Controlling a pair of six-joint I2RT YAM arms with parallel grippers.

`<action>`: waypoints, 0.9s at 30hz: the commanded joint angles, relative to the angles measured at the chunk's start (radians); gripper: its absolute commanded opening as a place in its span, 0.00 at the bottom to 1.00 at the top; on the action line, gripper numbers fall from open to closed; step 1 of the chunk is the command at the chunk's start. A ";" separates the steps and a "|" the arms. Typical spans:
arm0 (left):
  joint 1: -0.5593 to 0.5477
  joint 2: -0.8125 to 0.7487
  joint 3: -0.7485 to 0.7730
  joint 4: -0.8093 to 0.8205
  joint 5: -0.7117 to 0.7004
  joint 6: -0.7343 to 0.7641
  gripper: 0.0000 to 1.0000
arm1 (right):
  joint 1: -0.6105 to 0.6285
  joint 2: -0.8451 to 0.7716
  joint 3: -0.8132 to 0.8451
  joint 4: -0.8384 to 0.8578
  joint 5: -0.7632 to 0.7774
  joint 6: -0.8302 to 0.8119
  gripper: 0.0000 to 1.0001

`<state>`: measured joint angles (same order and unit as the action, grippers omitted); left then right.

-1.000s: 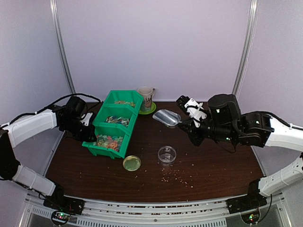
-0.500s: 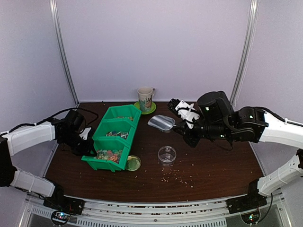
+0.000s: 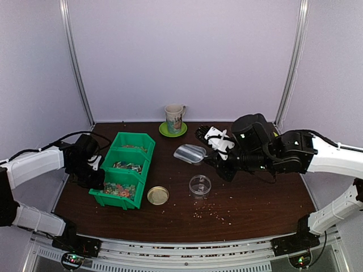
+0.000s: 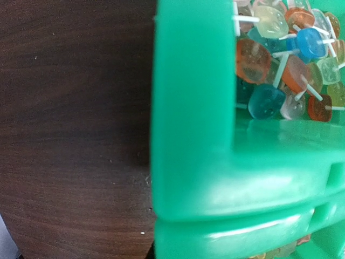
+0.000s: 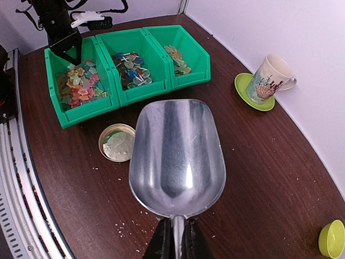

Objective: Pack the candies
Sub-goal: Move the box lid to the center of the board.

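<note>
No writing, label, brand or number is legible on anything.

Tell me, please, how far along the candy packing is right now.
Done: the lid is off, lying beside the jar. In hand: the right gripper holds an empty scoop; the left gripper grips the bin wall. Left: the candies sit in the bin; the jar looks empty.

bins (image 5: 144, 95) 3 | scoop (image 5: 177, 154) 1 | mug (image 5: 271, 77) 1 | saucer (image 5: 242, 86) 1 | jar (image 3: 200, 185) 1 | lid (image 3: 157, 195) 1 | candies (image 5: 81, 85) uncountable
</note>
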<state>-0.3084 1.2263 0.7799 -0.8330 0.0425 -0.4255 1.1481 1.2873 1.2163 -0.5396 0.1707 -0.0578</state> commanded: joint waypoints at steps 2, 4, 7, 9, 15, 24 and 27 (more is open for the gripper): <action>0.000 0.030 0.036 0.154 0.017 -0.010 0.00 | 0.005 -0.035 -0.020 0.030 0.005 -0.001 0.00; -0.006 0.041 0.033 0.162 0.014 -0.018 0.00 | 0.005 -0.048 -0.026 0.022 0.015 0.002 0.00; -0.022 0.059 0.025 0.173 0.007 -0.031 0.00 | 0.004 -0.073 -0.051 0.035 0.028 0.003 0.00; -0.034 0.076 0.021 0.183 0.006 -0.041 0.00 | 0.004 -0.086 -0.064 0.042 0.033 0.004 0.00; -0.082 0.127 0.009 0.231 -0.002 -0.087 0.00 | 0.004 -0.113 -0.086 0.046 0.035 0.006 0.00; -0.211 0.209 0.033 0.274 -0.032 -0.139 0.00 | 0.004 -0.158 -0.108 0.051 0.036 0.010 0.00; -0.263 0.234 0.052 0.285 -0.031 -0.159 0.00 | 0.005 -0.171 -0.115 0.049 0.039 0.010 0.00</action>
<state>-0.5064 1.4391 0.7788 -0.6170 -0.0048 -0.5579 1.1481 1.1507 1.1187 -0.5198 0.1841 -0.0551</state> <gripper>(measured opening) 0.057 0.077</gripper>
